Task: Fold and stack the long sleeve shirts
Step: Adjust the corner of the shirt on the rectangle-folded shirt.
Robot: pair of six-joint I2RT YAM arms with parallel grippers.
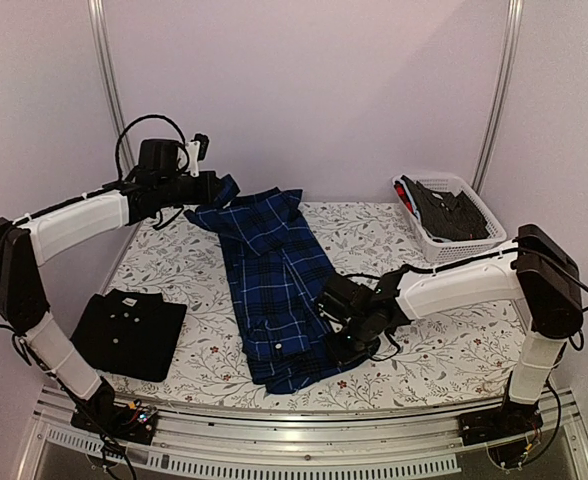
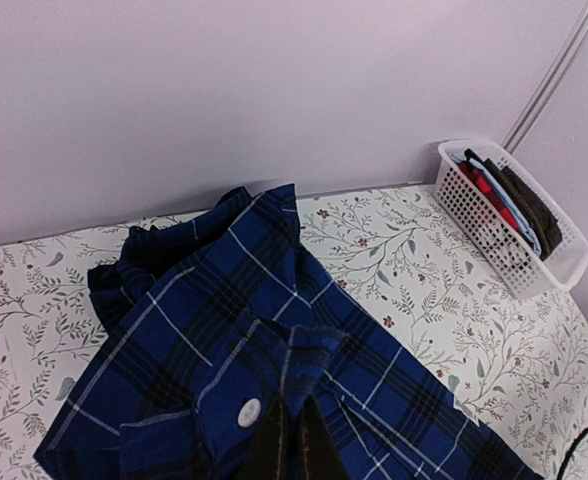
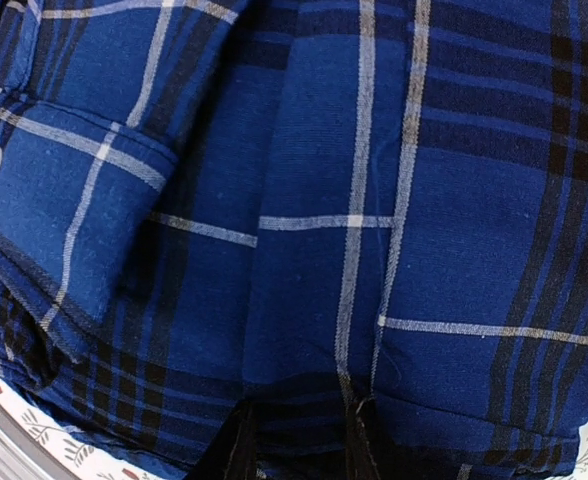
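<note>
Status: black shirt [image 1: 134,332] lies folded square at 8 o'clock on the tabletop [image 1: 444,350]; that one looks done.

Blue plaid shirt [image 1: 274,290] lies mid-tabletop as a long narrow strip running 12 to 6 o'clock, with a cuff on top. It is not yet folded short and not stacked.

Left pincer [image 1: 219,190] is together, clamped on the plaid's far end near 11 o'clock.

Right pincer [image 1: 346,345] is at the near end, 5 o'clock. Its fingers [image 3: 359,440] stand apart at the hem; I cannot tell whether they pinch cloth.

Basket [image 1: 439,250] at 2 o'clock holds more garments.

Judgement: about halfway. Left to do: fold the plaid end to end and set it on the black.
</note>
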